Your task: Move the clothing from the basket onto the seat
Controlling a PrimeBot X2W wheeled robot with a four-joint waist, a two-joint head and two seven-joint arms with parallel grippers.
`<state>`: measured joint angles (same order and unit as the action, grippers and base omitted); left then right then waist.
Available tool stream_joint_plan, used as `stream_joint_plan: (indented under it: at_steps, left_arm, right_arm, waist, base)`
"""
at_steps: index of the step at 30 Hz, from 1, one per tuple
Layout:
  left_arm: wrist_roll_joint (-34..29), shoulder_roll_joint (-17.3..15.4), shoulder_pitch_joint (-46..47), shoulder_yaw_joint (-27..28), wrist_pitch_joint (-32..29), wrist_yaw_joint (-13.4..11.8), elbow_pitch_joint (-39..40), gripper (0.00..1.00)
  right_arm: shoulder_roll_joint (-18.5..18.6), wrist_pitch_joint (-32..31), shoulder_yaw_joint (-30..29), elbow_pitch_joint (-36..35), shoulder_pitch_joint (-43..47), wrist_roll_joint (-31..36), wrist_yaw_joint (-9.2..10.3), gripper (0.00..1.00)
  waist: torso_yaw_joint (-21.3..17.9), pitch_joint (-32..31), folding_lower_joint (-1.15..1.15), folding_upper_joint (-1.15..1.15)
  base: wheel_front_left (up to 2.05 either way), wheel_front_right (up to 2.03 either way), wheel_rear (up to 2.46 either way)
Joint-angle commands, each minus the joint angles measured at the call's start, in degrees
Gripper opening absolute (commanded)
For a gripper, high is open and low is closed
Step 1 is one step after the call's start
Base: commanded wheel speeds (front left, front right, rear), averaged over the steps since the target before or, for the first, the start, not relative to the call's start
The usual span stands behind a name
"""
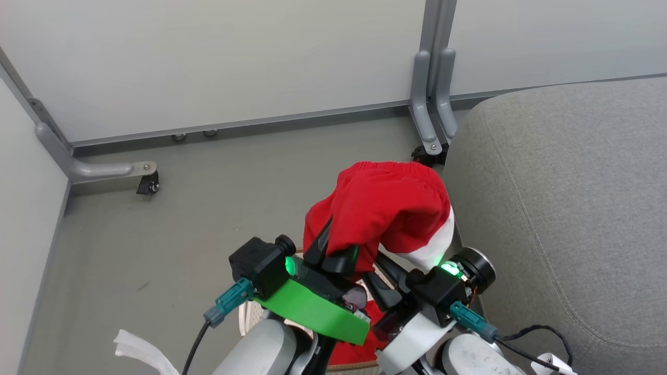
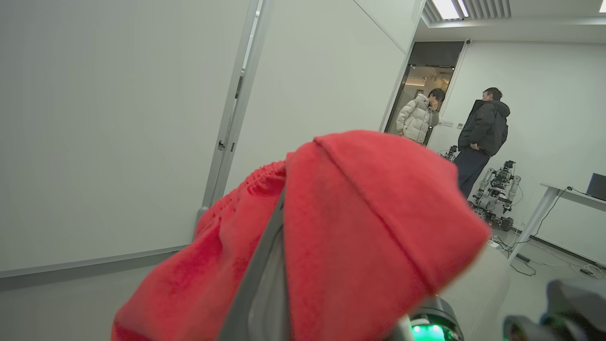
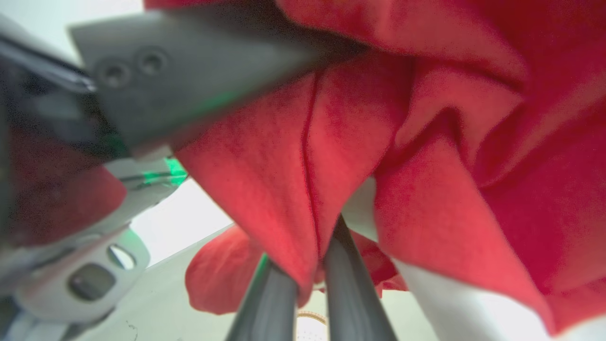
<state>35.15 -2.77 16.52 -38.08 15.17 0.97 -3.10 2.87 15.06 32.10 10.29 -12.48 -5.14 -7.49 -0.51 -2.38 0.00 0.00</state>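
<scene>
clothing (image 1: 385,208) raised beyond basket (image 1: 251,314), seat (image 1: 563,208) at right, wall (image 1: 208,62) behind

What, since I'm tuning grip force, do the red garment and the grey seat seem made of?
Red garment: soft matte fabric, probably a knit; it hangs in loose folds, with a gathered waistband and white trim. Seat: light grey woven upholstery, matte, with visible weave and stitched seams; likely padded underneath.

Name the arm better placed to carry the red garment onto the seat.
Right. The right pincer pinches a fold of the red garment, and the grey seat lies on that side. The left pincer sits farther from it, under draped fabric.
</scene>
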Motion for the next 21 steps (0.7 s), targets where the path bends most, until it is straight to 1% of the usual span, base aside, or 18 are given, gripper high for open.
stream_joint_plan:
  at_steps: [1, 9, 10, 11, 12, 13, 14, 21]
  left_arm:
    - [-0.5, -0.2, -0.6, 0.5, 0.0, 0.1, -0.2, 0.00]
    - [-0.9, -0.2, -1.3, 1.9, 0.0, -0.1, -1.2, 0.00]
    - [-1.0, -0.2, -1.4, 2.1, 0.0, -0.2, -1.4, 0.04]
    - [-1.1, -0.2, -1.5, 2.3, 0.0, -0.4, -1.7, 0.33]
    - [-1.2, -0.2, -1.6, 2.4, 0.0, -0.6, -2.1, 0.52]
    - [-1.4, -0.2, -1.5, 2.3, 0.0, -0.8, -2.3, 0.84]
    - [-1.2, -0.2, -1.5, 2.2, 0.0, -0.9, -3.0, 1.00]
    - [-1.5, -0.2, -1.2, 2.9, 0.0, -0.7, -5.2, 1.00]
  right_arm:
    - [0.0, 0.2, -0.5, -0.1, 0.5, -0.5, 0.00, 0.00]
    - [0.0, 0.2, -3.0, -1.5, 1.4, -1.5, 0.00, 0.00]
    - [0.0, 0.2, -3.3, -1.7, 1.5, -1.7, 0.01, 0.00]
    - [0.0, 0.2, -3.5, -1.8, 1.5, -1.9, 0.01, 0.00]
    - [0.0, 0.2, -3.7, -1.8, 1.5, -1.9, 0.00, 0.00]
    - [0.0, 0.2, -3.8, -1.9, 1.5, -2.1, 0.00, 0.00]
    - [0.0, 0.2, -4.0, -1.9, 1.5, -2.4, 0.01, 0.00]
    - [0.0, 0.2, -5.5, -1.6, 1.5, -3.1, 0.00, 0.00]
  waist:
    - [0.0, 0.0, 0.00, 0.00]
    - [-0.3, -0.2, 0.00, 0.00]
    - [-0.4, -0.2, 0.00, 0.00]
    - [-0.4, -0.2, 0.00, 0.00]
    - [-0.5, -0.2, 0.00, 0.00]
    - [-0.5, -0.1, 0.00, 0.00]
    - [-0.5, -0.1, 0.00, 0.00]
    - [-0.6, 0.2, 0.00, 0.00]
  base:
    - [0.00, 0.00, 0.00]
    - [0.00, 0.00, 0.00]
    - [0.00, 0.00, 0.00]
    - [0.00, 0.00, 0.00]
    - [0.00, 0.00, 0.00]
    - [0.00, 0.00, 0.00]
    - [0.00, 0.00, 0.00]
    - [0.00, 0.00, 0.00]
